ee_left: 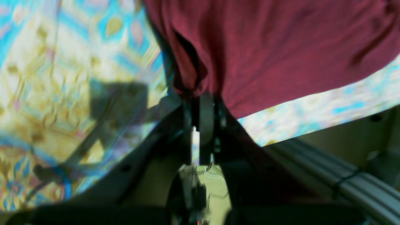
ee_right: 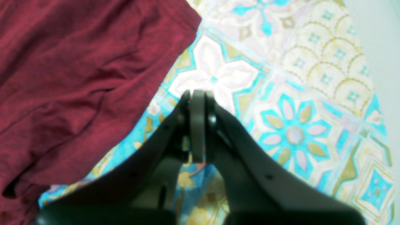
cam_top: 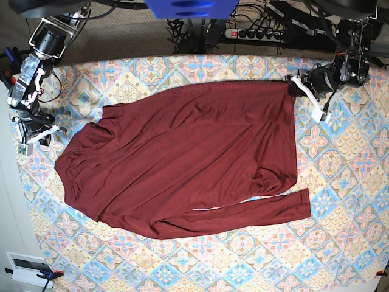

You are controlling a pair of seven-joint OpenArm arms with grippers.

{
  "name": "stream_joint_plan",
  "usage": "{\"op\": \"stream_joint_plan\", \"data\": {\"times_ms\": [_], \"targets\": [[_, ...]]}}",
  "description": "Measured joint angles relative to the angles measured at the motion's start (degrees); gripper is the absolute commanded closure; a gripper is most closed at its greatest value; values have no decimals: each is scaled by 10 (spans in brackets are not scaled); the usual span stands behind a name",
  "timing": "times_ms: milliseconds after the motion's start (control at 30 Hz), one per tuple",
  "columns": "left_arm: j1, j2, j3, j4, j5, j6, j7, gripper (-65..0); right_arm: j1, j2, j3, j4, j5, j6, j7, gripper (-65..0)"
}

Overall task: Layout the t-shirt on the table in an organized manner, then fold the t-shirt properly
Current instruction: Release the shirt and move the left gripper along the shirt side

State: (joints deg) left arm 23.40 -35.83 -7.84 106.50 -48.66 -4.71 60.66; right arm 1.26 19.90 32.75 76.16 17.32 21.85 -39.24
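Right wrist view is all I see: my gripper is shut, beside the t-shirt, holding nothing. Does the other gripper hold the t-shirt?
Observer: Yes. The left gripper is shut on a corner of the t-shirt.
Operator: Is the t-shirt spread out?
Observer: Mostly. It lies open across the table, with wrinkles.
Operator: Where is a sleeve?
Observer: One sleeve lies straight along the t-shirt's edge farthest from the arms.
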Motion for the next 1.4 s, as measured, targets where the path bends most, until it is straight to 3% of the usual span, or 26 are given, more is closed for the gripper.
{"op": "stream_joint_plan", "data": {"times_ms": [267,400,533,633,833,900,1100,1267,1400], "targets": [[-3,-14,22,0,-5,0,-2,-170,2,0,-2,0,0,-2,0,0],[-51,-8,-18,-7,-32,0,-2,-226,2,0,-3,1,0,0,0,0],[-104,26,-114,-27,-34,2,1,-240,1,0,-3,1,0,-2,-1,0],[-169,53,-127,-64,-21,-2,2,-240,2,-1,-5,2,1,1,-2,0],[-360,99,-58,-296,89,-2,-13,-240,3,0,-3,2,-2,-4,-3,0],[-401,121,-24,-353,112,0,-62,-240,3,-2,-5,3,0,0,-2,0],[-437,139,71,-430,158,3,-142,-241,0,0,-4,3,-2,-4,-4,0],[-439,147,77,-473,164,4,-183,-241,2,0,-4,3,-2,-4,-3,0],[-437,143,76,-473,164,4,-184,-241,2,-1,-4,3,-2,-4,-3,0]]}}
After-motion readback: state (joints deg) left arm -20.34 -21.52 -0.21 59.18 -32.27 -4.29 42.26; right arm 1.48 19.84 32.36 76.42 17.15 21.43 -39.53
